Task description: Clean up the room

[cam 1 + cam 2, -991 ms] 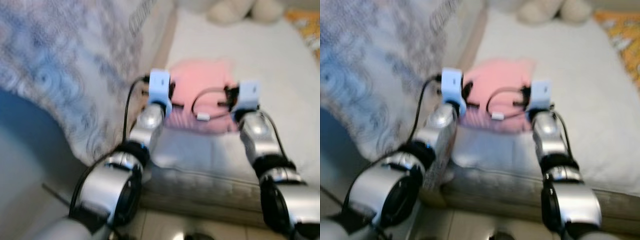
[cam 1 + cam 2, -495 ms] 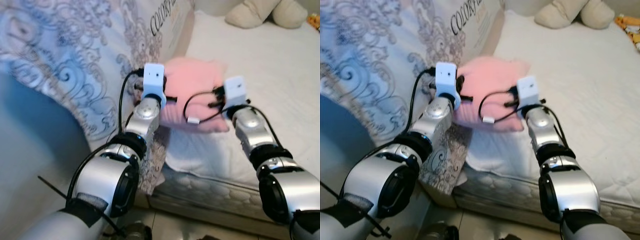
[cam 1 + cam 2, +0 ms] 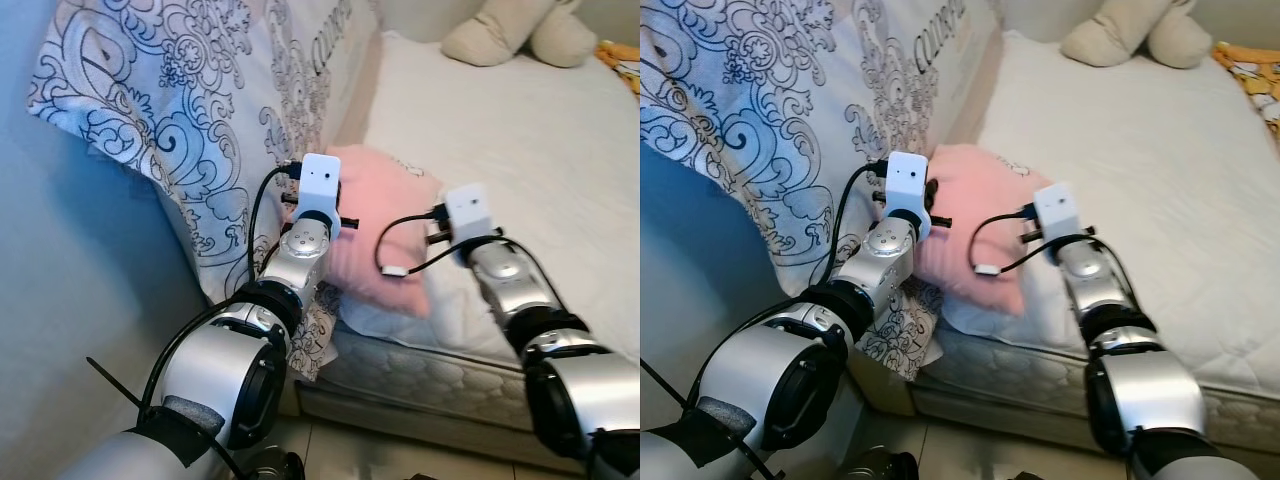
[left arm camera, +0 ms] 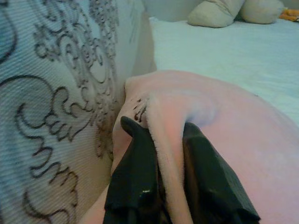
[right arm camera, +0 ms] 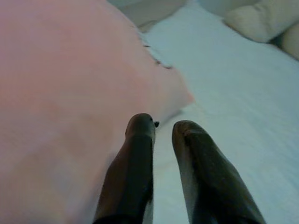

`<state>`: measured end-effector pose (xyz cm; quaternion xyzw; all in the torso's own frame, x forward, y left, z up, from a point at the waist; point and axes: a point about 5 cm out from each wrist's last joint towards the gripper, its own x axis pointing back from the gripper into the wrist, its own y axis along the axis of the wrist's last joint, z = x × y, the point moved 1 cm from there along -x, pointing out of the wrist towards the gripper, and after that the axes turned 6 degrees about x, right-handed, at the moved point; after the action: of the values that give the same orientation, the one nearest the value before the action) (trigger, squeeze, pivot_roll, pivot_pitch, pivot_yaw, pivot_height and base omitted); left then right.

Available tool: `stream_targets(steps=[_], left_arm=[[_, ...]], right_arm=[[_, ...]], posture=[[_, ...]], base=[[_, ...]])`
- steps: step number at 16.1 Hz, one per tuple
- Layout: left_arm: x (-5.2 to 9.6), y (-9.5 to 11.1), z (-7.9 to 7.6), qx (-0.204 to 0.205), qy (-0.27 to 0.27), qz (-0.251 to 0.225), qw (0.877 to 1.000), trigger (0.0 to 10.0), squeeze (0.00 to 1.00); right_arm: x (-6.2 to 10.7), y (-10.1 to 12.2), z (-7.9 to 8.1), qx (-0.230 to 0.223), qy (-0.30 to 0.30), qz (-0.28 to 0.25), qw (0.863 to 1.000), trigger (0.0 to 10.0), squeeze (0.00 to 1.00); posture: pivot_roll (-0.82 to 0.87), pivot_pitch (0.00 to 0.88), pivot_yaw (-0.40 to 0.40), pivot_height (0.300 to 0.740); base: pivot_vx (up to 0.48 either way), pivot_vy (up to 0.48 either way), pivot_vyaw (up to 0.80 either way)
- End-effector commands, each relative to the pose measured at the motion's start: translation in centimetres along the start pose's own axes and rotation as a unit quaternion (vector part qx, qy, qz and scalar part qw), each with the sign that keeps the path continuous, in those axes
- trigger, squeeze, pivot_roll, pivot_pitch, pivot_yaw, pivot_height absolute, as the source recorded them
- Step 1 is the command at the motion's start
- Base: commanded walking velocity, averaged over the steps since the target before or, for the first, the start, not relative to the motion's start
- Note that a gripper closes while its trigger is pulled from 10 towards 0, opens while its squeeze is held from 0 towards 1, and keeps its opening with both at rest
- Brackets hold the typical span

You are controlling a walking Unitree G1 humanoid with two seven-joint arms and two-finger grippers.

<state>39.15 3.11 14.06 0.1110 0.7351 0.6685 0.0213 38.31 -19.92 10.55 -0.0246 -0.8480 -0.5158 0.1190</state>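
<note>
A pink pillow [image 3: 385, 225] lies at the near left corner of the bed, against the patterned duvet. My left gripper [image 4: 161, 128] is shut on a fold of the pillow's [image 4: 233, 140] edge, with the plush fabric pinched between its two black fingers. On the pillow's [image 5: 60, 93] other side, my right gripper [image 5: 163, 123] is open by a narrow gap. Nothing sits between its fingers, and white sheet shows through the gap. Both silver arms reach forward over the bed's near edge.
The white mattress [image 3: 520, 130] stretches away to the right. A grey-patterned duvet [image 3: 200, 130] hangs at the left against a blue wall [image 3: 60, 300]. A beige plush toy [image 3: 510, 35] lies at the far end, beside something orange [image 3: 622, 65].
The head view has swung and sharpened. The pillow and both arms have come nearer to the bed's near edge. My left gripper keeps its hold on the pillow.
</note>
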Motion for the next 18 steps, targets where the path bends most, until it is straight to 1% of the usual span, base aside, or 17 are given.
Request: stream_targets(steps=[1,4,5,6,7,8,9,10,11,12,13,14,15,16,17,18], left_arm=[[0.2,-0.1,-1.9,0.021,-0.018,0.001,1.000,10.0,1.00],[0.4,-0.4,-3.4,0.050,-0.042,0.006,0.998,10.0,1.00],[0.5,-0.2,-3.8,0.059,-0.053,0.001,0.997,10.0,1.00],[0.6,0.0,-4.1,0.065,-0.059,-0.007,0.996,10.0,1.00],[0.7,0.1,-4.3,0.077,-0.066,-0.015,0.995,10.0,1.00],[0.7,0.2,-4.3,0.080,-0.069,-0.018,0.994,10.0,1.00],[0.8,0.3,-4.2,0.075,-0.080,-0.029,0.994,10.0,1.00],[1.0,0.4,-4.0,0.064,-0.091,-0.045,0.993,10.0,1.00],[1.6,0.6,-3.4,0.025,-0.108,-0.084,0.990,10.0,0.09],[2.1,0.6,-3.0,0.015,-0.114,-0.102,0.988,10.0,0.00],[2.6,1.0,-2.5,-0.002,-0.117,-0.128,0.985,10.0,0.00],[3.7,2.0,-1.4,-0.030,-0.118,-0.174,0.977,10.0,0.00],[4.6,2.6,-0.2,-0.042,-0.113,-0.204,0.972,10.0,0.00],[4.8,2.7,0.3,-0.047,-0.109,-0.213,0.970,10.0,0.00],[5.2,1.7,1.9,-0.044,-0.091,-0.204,0.974,10.0,0.00],[5.9,0.2,3.2,-0.063,-0.084,-0.192,0.976,10.0,0.00]], right_arm=[[0.1,0.0,-0.6,0.004,-0.012,-0.002,1.000,10.0,1.00],[0.1,0.6,-1.7,0.022,-0.030,-0.020,0.999,10.0,1.00],[0.1,1.2,-2.2,0.016,-0.038,-0.036,0.999,10.0,1.00],[0.1,1.6,-2.5,0.004,-0.043,-0.052,0.998,10.0,1.00],[0.3,1.9,-2.8,-0.023,-0.054,-0.070,0.996,10.0,1.00],[0.3,1.8,-2.8,-0.033,-0.057,-0.072,0.995,10.0,1.00],[0.5,1.7,-2.9,-0.065,-0.070,-0.079,0.992,10.0,1.00],[0.7,1.5,-2.8,-0.084,-0.082,-0.086,0.989,10.0,1.00],[1.1,1.2,-2.4,-0.106,-0.109,-0.102,0.983,10.0,1.00],[1.4,1.2,-2.1,-0.112,-0.118,-0.117,0.980,10.0,0.00],[1.9,1.5,-1.7,-0.113,-0.135,-0.140,0.974,10.0,0.00],[3.1,1.9,-0.7,-0.111,-0.155,-0.172,0.966,10.0,0.00],[4.1,1.5,0.4,-0.116,-0.165,-0.185,0.962,10.0,0.00],[4.4,1.2,0.8,-0.125,-0.168,-0.185,0.960,10.0,0.00],[5.3,-0.2,1.9,-0.137,-0.169,-0.177,0.960,10.0,0.00],[6.5,-1.3,2.7,-0.137,-0.170,-0.180,0.959,10.0,0.00]], posture=[[-0.02,0.024,0.040,0.740],[-0.02,0.026,0.041,0.740],[-0.02,0.027,0.040,0.740],[-0.01,0.025,0.039,0.740],[-0.01,0.024,0.037,0.740],[-0.01,0.023,0.034,0.740],[0.00,0.016,0.028,0.740],[0.00,0.011,0.022,0.740],[0.01,0.004,0.016,0.740],[0.02,0.000,0.012,0.740],[0.03,0.000,0.002,0.740],[0.04,0.000,-0.007,0.740],[0.06,0.000,-0.023,0.740],[0.06,0.000,-0.026,0.740],[0.07,0.000,-0.034,0.740],[0.07,0.000,-0.042,0.740]], base=[[0.000,0.000,0.00],[0.000,0.000,0.00],[0.000,0.000,0.00],[0.000,0.000,0.00],[0.000,0.000,0.00],[0.000,0.000,0.00],[0.000,0.000,0.00],[0.000,0.000,0.00],[0.000,0.000,0.00],[0.000,0.000,0.00],[0.000,0.000,0.00],[0.000,0.000,0.00],[0.000,0.000,0.00],[0.000,0.000,0.00],[0.000,0.000,0.00],[0.000,0.000,0.00]])
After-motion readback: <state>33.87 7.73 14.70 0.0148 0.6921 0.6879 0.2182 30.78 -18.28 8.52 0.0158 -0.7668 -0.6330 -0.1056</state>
